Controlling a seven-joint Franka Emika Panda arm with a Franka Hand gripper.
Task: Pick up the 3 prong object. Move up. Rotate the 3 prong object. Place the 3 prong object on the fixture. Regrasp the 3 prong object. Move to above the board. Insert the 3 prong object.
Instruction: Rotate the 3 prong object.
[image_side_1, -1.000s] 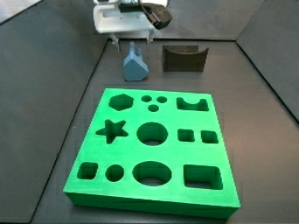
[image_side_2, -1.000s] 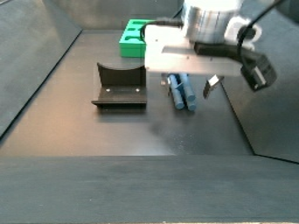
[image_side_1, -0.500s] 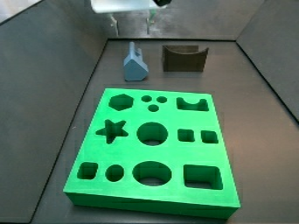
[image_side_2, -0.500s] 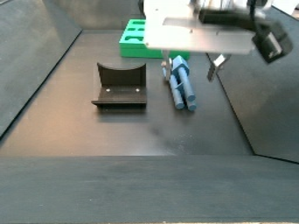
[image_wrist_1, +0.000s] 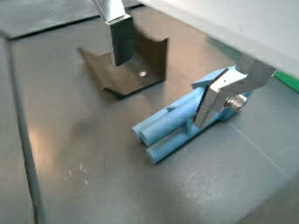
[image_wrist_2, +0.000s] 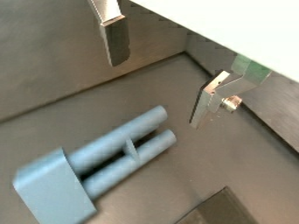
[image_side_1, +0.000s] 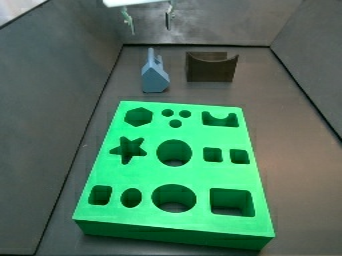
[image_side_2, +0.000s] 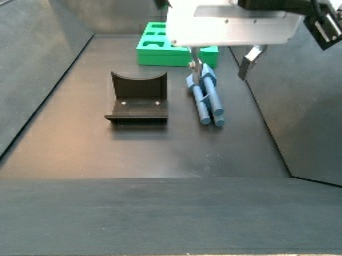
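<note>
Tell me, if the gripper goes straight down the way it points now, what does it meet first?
Probably the 3 prong object lying on the floor: the open gripper hangs above it, beside the fixture. Depth is unclear.

The tool (image_side_1: 147, 17) hangs high at the top edge of the frame in a side view, fingers pointing down. In both wrist views its two fingers (image_wrist_1: 115, 35) stand wide apart, with nothing gripped between the pads (image_wrist_2: 114, 42).

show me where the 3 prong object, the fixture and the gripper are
3 prong object (image_wrist_1: 177, 129), wrist view, on its prongs.
Fixture (image_side_2: 135, 97), side view, on its upright wall.
Gripper (image_wrist_2: 162, 74), wrist view, open and empty above the floor, midway between its fingertips.
</note>
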